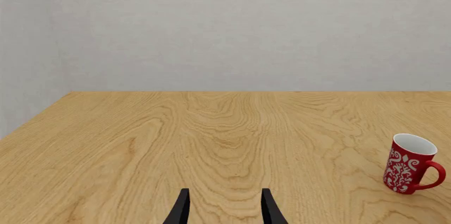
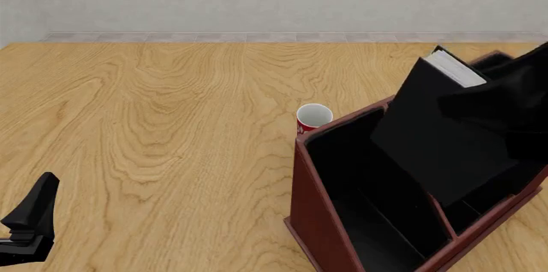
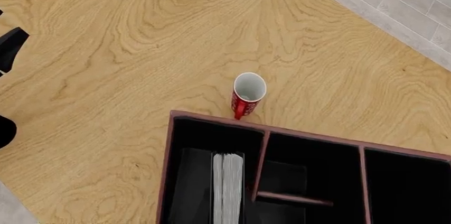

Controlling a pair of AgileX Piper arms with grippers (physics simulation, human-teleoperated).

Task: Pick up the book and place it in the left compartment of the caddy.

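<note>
The black book [image 2: 428,137] with its white page edge [image 2: 455,68] hangs tilted over the reddish-brown caddy [image 2: 312,208]. My right gripper [image 2: 466,100] is shut on the book's upper part, black against black. In the right wrist view the book's page edge [image 3: 227,187] shows end-on over the long left compartment [image 3: 190,139], left of the divider. That compartment [image 2: 364,188] is dark and bare in the front view. My left gripper [image 1: 225,211] stands open over bare table, far from the caddy, at the front left [image 2: 30,221].
A red-and-white cup [image 2: 314,118] stands upright on the table just beyond the caddy's far left corner; it also shows as the cup [image 3: 248,94] and the cup [image 1: 411,163]. The wooden table [image 2: 154,124] stretches left of the caddy, with a wall behind.
</note>
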